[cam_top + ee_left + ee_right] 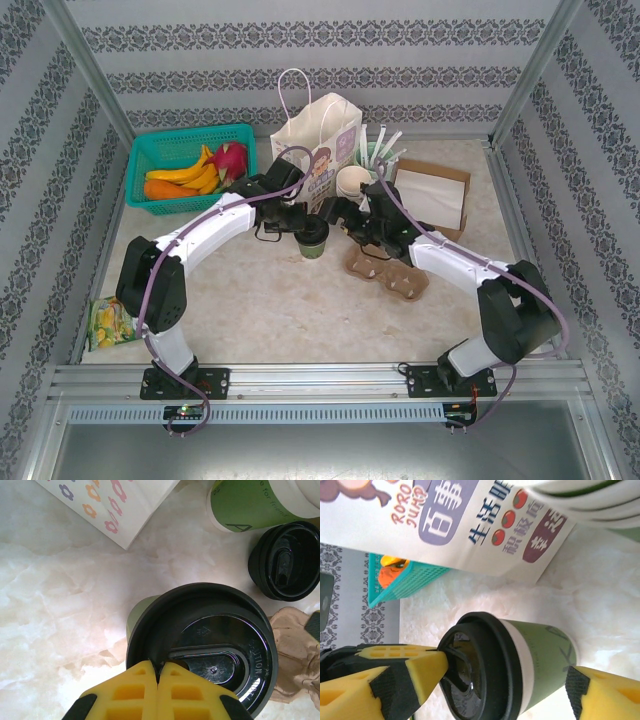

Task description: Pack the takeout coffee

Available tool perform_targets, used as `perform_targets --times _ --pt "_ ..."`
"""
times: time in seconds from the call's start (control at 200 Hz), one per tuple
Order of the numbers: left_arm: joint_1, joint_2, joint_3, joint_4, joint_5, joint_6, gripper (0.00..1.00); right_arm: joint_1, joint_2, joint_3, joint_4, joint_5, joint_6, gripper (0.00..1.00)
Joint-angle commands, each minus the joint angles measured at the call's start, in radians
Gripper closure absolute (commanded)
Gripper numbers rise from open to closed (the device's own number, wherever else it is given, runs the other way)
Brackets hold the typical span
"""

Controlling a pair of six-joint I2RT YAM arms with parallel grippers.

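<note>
Bolted at the worktop's near edge, the left arm and right arm are seen bent inward over the takeout coffee. The coffee is stood upright about mid-worktop, just in front of the paper bag at the far edge and just beside the cardboard carrier.

From the left wrist, the left hand is shown closed, its yellow tips pressed together and set on the cup's black lid. Whether the sip tab is nipped between them cannot be told.

From the right wrist, the right hand is shown spread wide, the cup lying between its pads; contact cannot be made out.

The grasping step is judged to be in hand, with the cup steadied while a grip is prepared. Next, the right hand would need to be closed gently on the cup, the left lifted clear, and the cup kept level on its way to the bag.
</note>
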Motion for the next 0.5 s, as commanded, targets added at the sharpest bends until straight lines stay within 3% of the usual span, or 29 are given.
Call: perform_targets --times 0.0,0.315,0.495 --pt "-0.012 0.049 -0.043 -0.061 0.007 -0.007 1.0 -0.008 -0.019 -0.025 -0.028 0.008 -0.016 0.18" --pt "-0.012 0.054 -0.035 -0.065 0.014 -0.006 1.0 -0.012 0.027 0.01 -0.055 -0.042 0.004 0.64" --pt "-0.013 0.06 -0.032 -0.068 0.018 -0.008 1.0 -0.009 0.055 0.036 -0.078 -0.061 0.006 0.69"
